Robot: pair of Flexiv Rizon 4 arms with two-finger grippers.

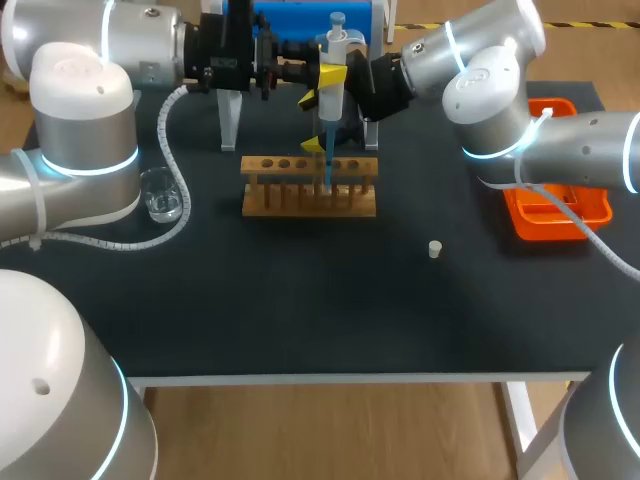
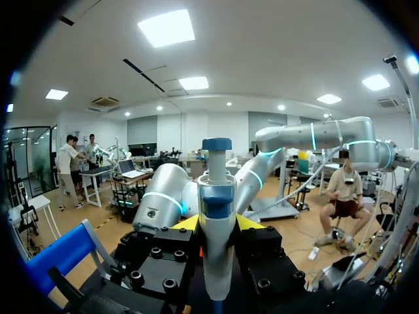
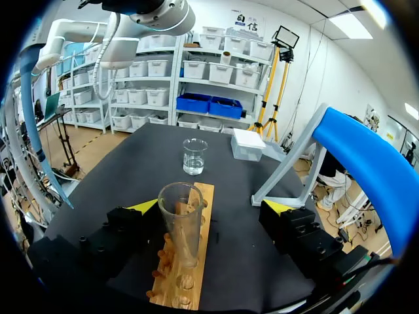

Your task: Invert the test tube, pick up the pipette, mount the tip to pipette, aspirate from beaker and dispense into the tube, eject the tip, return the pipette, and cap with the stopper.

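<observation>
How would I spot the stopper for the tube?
Find the wooden rack in the middle of the black table. To its right, short of the orange tray, sits the stopper: a tiny pale plug, alone on bare tabletop.

A dark surface (image 1: pixel 300 300) is seen, with a wooden rack (image 1: pixel 310 187) set on it slightly toward 12 o'clock from the middle. A glass beaker (image 1: pixel 162 195) is placed at 9 o'clock from the rack, well apart from it, and a small white stopper (image 1: pixel 434 249) at 4 o'clock. An orange tray (image 1: pixel 545 230) is found at 3 o'clock by the surface's edge, and a stand (image 1: pixel 229 120) at 12 o'clock, just behind the rack.
</observation>
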